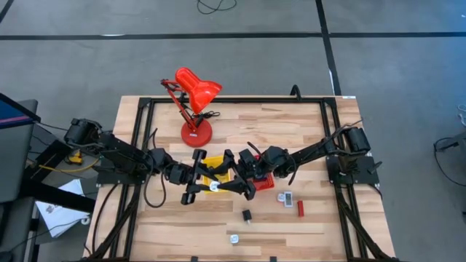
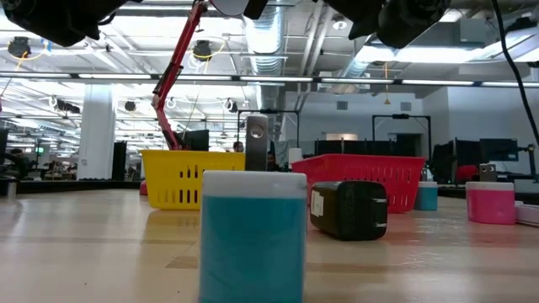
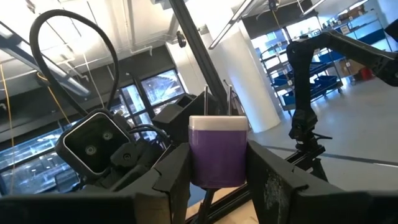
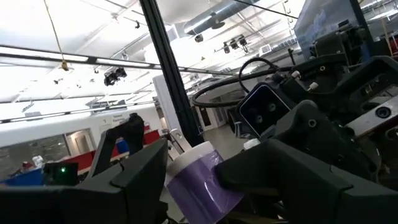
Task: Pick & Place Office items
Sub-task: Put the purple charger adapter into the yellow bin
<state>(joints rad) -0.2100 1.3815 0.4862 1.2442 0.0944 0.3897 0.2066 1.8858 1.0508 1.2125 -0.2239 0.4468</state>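
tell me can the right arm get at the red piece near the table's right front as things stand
Probably yes. The red piece lies alone on bare wood on the right arm's side, only a pale piece beside it. But the right tool stands around the purple item that the left tool holds.

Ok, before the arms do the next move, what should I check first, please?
1. Left gripper shut on the purple piece: ok.
2. Right gripper placed around the same piece: ok.
3. Right gripper really holding it: cannot tell.
4. Both grippers lifted off the table: ok.
5. Yellow tray under the meeting point: ok.
6. Red lamp apart from both arms: ok.
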